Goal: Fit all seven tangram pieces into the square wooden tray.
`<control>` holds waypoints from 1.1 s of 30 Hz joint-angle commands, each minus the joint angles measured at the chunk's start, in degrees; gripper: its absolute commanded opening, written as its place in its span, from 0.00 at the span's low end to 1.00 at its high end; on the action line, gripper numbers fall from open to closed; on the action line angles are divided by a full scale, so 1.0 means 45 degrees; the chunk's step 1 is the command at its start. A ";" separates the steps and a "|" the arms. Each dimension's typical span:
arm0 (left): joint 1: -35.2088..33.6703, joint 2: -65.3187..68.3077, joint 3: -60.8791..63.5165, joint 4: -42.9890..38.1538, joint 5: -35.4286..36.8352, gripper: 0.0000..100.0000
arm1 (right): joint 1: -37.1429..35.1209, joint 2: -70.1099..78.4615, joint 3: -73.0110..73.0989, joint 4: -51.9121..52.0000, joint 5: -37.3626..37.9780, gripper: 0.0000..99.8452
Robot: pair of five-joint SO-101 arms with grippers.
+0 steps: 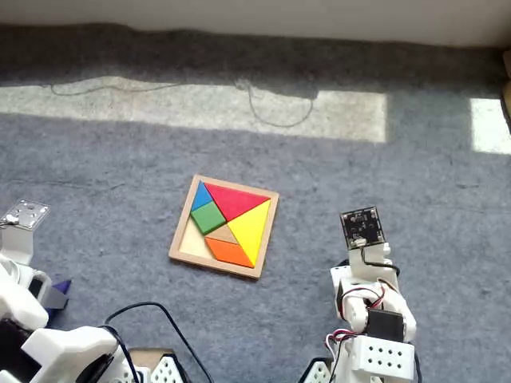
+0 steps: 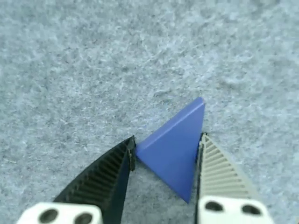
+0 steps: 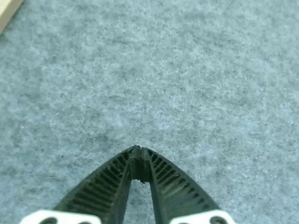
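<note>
The square wooden tray [image 1: 180,249] lies mid-carpet. It holds a red triangle [image 1: 235,198], a yellow triangle [image 1: 252,226], a small blue triangle [image 1: 201,196], a green square [image 1: 207,217] and an orange piece [image 1: 229,251]. A pale bare strip runs along the tray's near-left side. Another blue triangle [image 2: 175,149] sits between the tips of my left gripper [image 2: 166,140], which is shut on its two sides just over the carpet. In the high view this piece [image 1: 62,286] peeks out at the far left. My right gripper [image 3: 140,151] is shut and empty above bare carpet, right of the tray.
Grey carpet covers the whole work area, with a sunlit band and a thin cable [image 1: 263,112] at the back. A corner of the tray [image 3: 7,11] shows in the right wrist view. A black cable [image 1: 152,307] loops near the left arm's base.
</note>
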 commanded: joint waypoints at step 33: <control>1.2923 -0.4386 -0.0674 0.3263 1.4418 0.15 | 0.0147 -0.0147 0.0557 0.0107 0.0000 0.01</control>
